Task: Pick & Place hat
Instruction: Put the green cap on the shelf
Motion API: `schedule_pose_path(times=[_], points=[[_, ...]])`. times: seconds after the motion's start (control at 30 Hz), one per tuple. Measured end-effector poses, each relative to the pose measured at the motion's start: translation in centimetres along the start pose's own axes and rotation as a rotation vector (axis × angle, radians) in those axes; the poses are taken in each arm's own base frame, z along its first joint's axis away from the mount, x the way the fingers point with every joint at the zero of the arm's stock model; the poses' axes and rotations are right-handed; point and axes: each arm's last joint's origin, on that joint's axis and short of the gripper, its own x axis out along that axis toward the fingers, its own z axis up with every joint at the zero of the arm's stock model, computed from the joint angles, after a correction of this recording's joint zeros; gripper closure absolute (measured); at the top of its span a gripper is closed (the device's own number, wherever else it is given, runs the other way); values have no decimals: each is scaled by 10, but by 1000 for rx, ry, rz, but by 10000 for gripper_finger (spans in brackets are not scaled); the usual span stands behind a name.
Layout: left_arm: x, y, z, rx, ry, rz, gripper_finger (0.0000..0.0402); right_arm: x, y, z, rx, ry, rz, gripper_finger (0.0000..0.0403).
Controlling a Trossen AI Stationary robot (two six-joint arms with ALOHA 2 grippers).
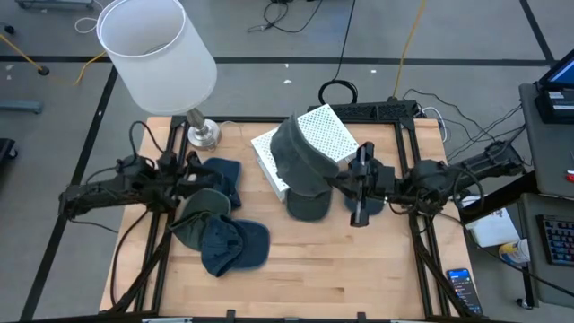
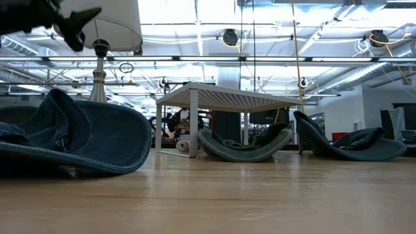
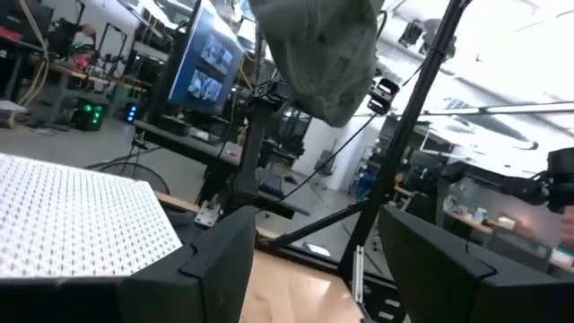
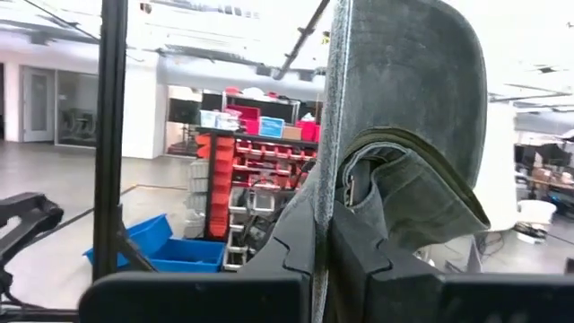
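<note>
Nearest me, my right jaws are pinched tight on the brim of a grey hat, which hangs in the air above the counter, over the edge of the white perforated stand. The grip is thin; a jerk could let the hat slip and fall short. Farther off, my left jaws are part open and empty, over the pile of hats on the left.
</note>
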Motion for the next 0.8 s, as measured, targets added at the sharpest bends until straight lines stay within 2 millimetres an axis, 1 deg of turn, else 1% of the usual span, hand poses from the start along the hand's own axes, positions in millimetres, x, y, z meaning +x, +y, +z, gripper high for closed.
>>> schedule_pose_path(times=[0.17, 0.3, 0.5, 0.7, 0.8], points=[[16, -14, 21, -35, 75, -5, 161, 2, -3, 0, -7, -19, 55, 396], [36, -25, 30, -68, 125, -3, 161, 2, -5, 3, -18, -56, 102, 396], [69, -42, 31, -88, 179, 16, 161, 1, -4, 12, -57, -171, 176, 396], [99, -61, 30, -115, 85, 0, 161, -2, -4, 22, -86, -292, 234, 396], [111, -70, 27, -130, 58, 7, 161, -3, -5, 26, -97, -343, 223, 396]])
